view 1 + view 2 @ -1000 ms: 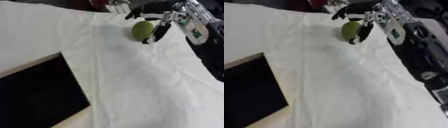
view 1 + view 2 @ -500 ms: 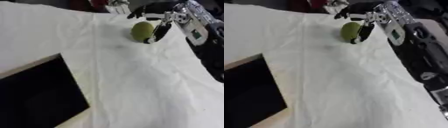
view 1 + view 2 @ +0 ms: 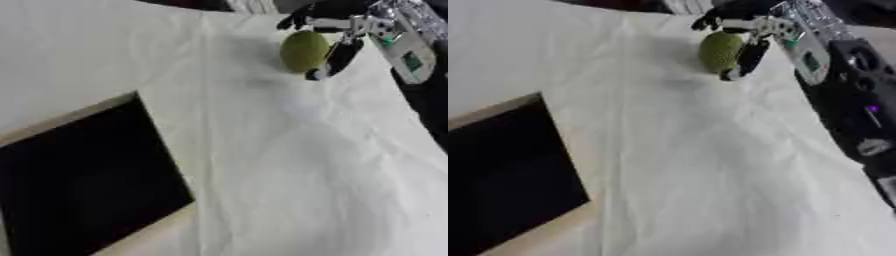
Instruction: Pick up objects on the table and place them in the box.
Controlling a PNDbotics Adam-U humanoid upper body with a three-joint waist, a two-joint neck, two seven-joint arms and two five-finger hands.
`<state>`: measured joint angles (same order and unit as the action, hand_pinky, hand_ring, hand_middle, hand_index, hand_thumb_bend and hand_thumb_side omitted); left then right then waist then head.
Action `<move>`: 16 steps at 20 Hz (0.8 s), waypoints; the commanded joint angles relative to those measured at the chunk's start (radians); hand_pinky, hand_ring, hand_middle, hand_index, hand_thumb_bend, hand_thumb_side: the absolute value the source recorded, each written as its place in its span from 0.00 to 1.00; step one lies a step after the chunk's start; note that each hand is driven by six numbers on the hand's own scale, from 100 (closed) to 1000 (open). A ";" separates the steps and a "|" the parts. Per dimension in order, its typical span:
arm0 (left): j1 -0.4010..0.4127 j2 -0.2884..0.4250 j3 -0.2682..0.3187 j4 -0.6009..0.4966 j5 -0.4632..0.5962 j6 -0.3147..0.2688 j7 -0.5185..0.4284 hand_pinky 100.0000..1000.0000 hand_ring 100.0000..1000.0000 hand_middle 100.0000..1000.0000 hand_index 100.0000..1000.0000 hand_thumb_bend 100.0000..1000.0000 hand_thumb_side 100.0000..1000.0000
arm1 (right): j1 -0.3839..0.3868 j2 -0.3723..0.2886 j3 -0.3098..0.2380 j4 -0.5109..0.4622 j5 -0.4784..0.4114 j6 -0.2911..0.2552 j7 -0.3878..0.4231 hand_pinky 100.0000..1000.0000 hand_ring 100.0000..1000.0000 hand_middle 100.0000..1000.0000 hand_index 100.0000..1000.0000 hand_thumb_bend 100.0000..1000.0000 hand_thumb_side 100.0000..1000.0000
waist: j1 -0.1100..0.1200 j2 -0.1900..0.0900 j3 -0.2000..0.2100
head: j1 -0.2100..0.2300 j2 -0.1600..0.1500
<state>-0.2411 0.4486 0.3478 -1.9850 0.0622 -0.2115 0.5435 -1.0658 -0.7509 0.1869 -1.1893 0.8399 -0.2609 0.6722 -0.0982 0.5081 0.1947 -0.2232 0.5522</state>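
A round green fruit (image 3: 303, 51) sits at the far right of the white-covered table. My right hand (image 3: 346, 35) comes in from the upper right and is curled round it, fingers over its top and thumb (image 3: 329, 62) down its right side. The fruit seems to rest on the cloth, with a faint shadow below it. The box (image 3: 79, 180) is at the lower left, a pale wooden rim round a black inside. My left hand shows in neither view.
A wrinkled white cloth (image 3: 289, 165) covers the table between box and fruit. My right forearm (image 3: 846, 85) runs down the right edge. Dark things lie beyond the table's far edge.
The whole picture has shifted slightly, so the head moved. My right hand stays curled round the green fruit, and has come down a little.
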 commanded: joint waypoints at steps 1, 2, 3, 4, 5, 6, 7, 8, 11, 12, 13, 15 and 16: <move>-0.007 0.010 0.003 -0.015 -0.004 -0.001 -0.004 0.45 0.51 0.52 0.70 0.31 0.53 | -0.023 -0.017 -0.026 0.022 0.019 0.015 -0.016 0.84 0.86 0.87 0.98 0.37 0.00 | 0.005 -0.020 0.003 | 0.000 -0.003; -0.006 0.009 0.003 -0.015 -0.004 0.000 -0.004 0.45 0.50 0.52 0.70 0.31 0.53 | -0.023 -0.016 -0.028 0.029 0.023 0.017 -0.018 0.84 0.86 0.86 0.98 0.37 0.00 | 0.005 -0.019 0.003 | 0.001 -0.004; -0.006 0.008 0.003 -0.015 -0.004 0.000 -0.005 0.45 0.50 0.52 0.70 0.31 0.53 | -0.024 -0.016 -0.031 0.034 0.027 0.018 -0.019 0.84 0.86 0.86 0.98 0.36 0.00 | 0.004 -0.018 0.003 | 0.001 -0.004; -0.007 0.007 0.003 -0.015 -0.004 0.001 -0.005 0.45 0.50 0.52 0.70 0.31 0.53 | -0.024 -0.015 -0.033 0.038 0.029 0.020 -0.020 0.83 0.85 0.85 0.97 0.36 0.00 | 0.004 -0.018 0.003 | 0.001 -0.004; -0.007 0.006 0.002 -0.015 -0.004 0.001 -0.006 0.45 0.50 0.52 0.70 0.31 0.53 | -0.024 -0.015 -0.035 0.043 0.033 0.023 -0.022 0.83 0.85 0.85 0.97 0.35 0.00 | 0.004 -0.017 0.003 | 0.001 -0.004; -0.008 0.006 0.002 -0.015 -0.004 0.002 -0.007 0.45 0.50 0.52 0.70 0.31 0.53 | -0.025 -0.014 -0.038 0.046 0.036 0.026 -0.024 0.83 0.85 0.84 0.96 0.33 0.00 | 0.004 -0.017 0.003 | 0.000 -0.005; -0.008 0.006 0.002 -0.015 -0.004 0.002 -0.007 0.45 0.50 0.52 0.70 0.31 0.53 | -0.025 -0.013 -0.043 0.050 0.038 0.031 -0.029 0.82 0.84 0.83 0.96 0.32 0.00 | 0.004 -0.017 0.003 | -0.001 -0.006; -0.009 0.006 0.002 -0.015 -0.004 0.002 -0.008 0.45 0.50 0.52 0.70 0.31 0.53 | -0.026 -0.011 -0.047 0.055 0.039 0.037 -0.037 0.81 0.83 0.82 0.95 0.31 0.00 | 0.003 -0.016 0.004 | -0.003 -0.008; -0.008 0.004 0.002 -0.015 -0.005 0.003 -0.009 0.45 0.50 0.52 0.70 0.30 0.53 | -0.028 -0.009 -0.053 0.055 0.050 0.050 -0.069 0.78 0.79 0.76 0.90 0.26 0.00 | 0.003 -0.015 0.006 | -0.007 -0.014; -0.008 0.003 0.002 -0.015 -0.005 0.003 -0.010 0.45 0.50 0.52 0.70 0.30 0.53 | -0.028 -0.008 -0.055 0.051 0.060 0.056 -0.083 0.77 0.78 0.74 0.89 0.25 0.00 | 0.003 -0.015 0.006 | -0.008 -0.015; -0.009 0.002 0.001 -0.015 -0.005 0.004 -0.011 0.45 0.50 0.52 0.70 0.30 0.53 | -0.029 -0.006 -0.057 0.047 0.070 0.063 -0.097 0.76 0.77 0.72 0.87 0.24 0.00 | 0.003 -0.014 0.007 | -0.008 -0.016; -0.009 0.002 0.001 -0.015 -0.006 0.004 -0.012 0.45 0.50 0.52 0.70 0.30 0.54 | -0.029 -0.005 -0.059 0.039 0.092 0.074 -0.127 0.74 0.73 0.68 0.84 0.22 0.00 | 0.002 -0.014 0.007 | -0.010 -0.017; -0.009 0.001 0.001 -0.015 -0.006 0.005 -0.013 0.45 0.50 0.52 0.70 0.29 0.54 | -0.029 -0.004 -0.060 0.036 0.103 0.079 -0.142 0.73 0.71 0.66 0.82 0.21 0.00 | 0.002 -0.013 0.007 | -0.010 -0.017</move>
<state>-0.2461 0.4345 0.3474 -1.9850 0.0617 -0.2064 0.5338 -1.0738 -0.7338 0.1418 -1.1348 0.9242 -0.1881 0.5490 -0.1008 0.5170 0.2014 -0.2313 0.5493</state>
